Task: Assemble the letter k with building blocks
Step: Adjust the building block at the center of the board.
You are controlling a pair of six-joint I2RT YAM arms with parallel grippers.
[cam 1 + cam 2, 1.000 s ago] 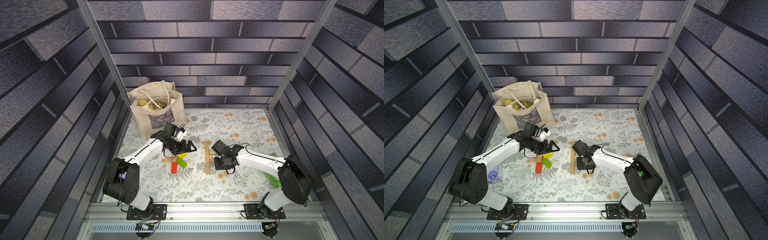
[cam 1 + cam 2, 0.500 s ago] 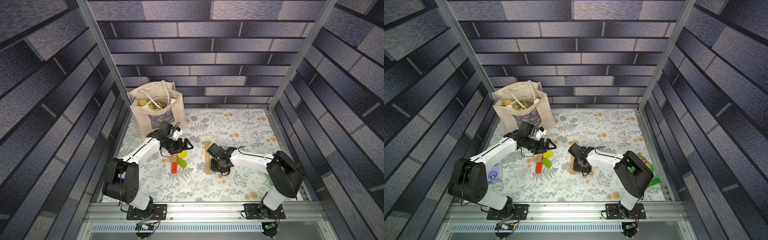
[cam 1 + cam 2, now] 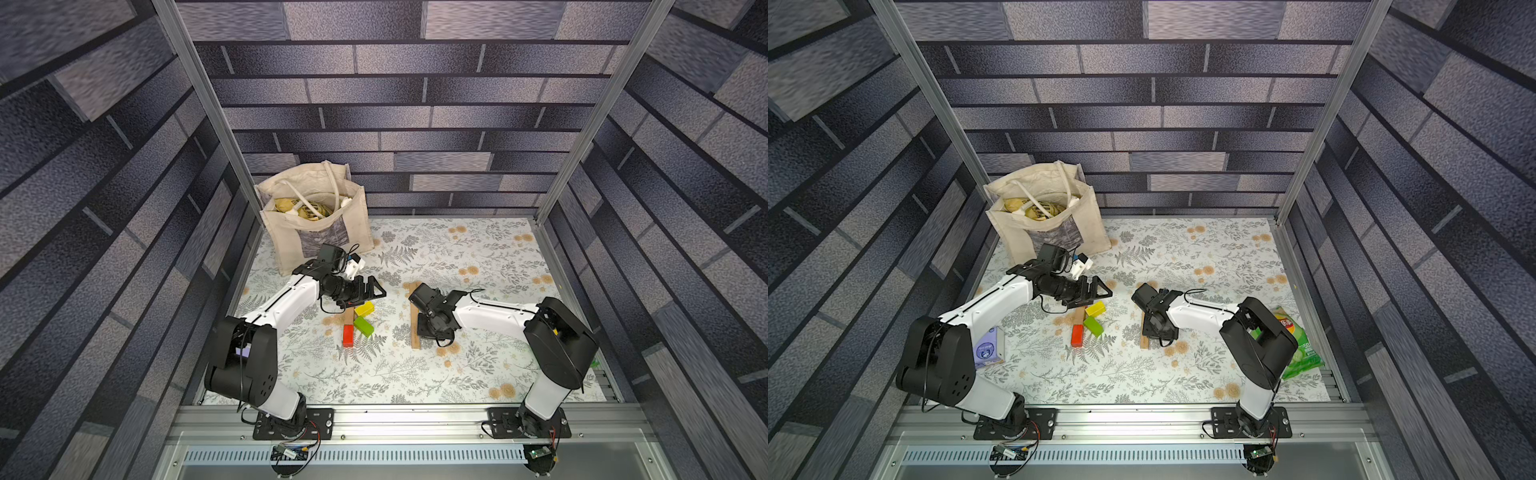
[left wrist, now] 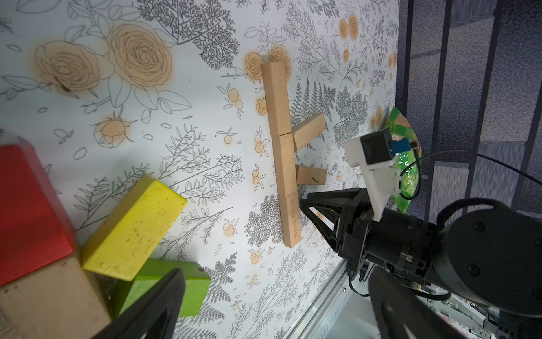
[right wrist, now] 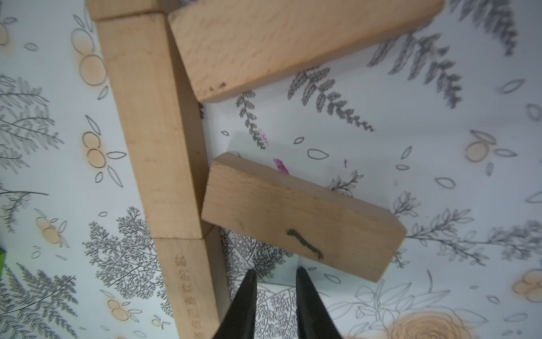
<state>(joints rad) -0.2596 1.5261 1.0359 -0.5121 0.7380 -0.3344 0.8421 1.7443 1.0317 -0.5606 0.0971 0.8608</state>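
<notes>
Five tan building blocks lie flat as the letter k [image 4: 283, 158]. Its three-block spine [image 5: 152, 129] carries an upper slanted block [image 5: 293, 41] and a lower slanted block [image 5: 299, 217] with a dark mark. My right gripper [image 5: 274, 276] is part open, holds nothing, and points into the corner between spine and lower block. In both top views it covers the spine's [image 3: 414, 338] middle. Yellow [image 3: 364, 308], green [image 3: 363, 326], red [image 3: 348, 336] and tan blocks [image 4: 50, 296] lie piled under my open, empty left gripper [image 3: 372, 289].
A cloth tote bag [image 3: 316, 224] stands at the back left. A purple tissue pack [image 3: 988, 349] lies by the left arm's base. A green snack bag [image 3: 1298, 349] lies at the right edge behind the right arm. An aluminium rail [image 3: 395, 415] runs along the front.
My right gripper has shifted a little left and nearer, up against the tan figure, and its arm has swung with it. The left arm has barely moved.
</notes>
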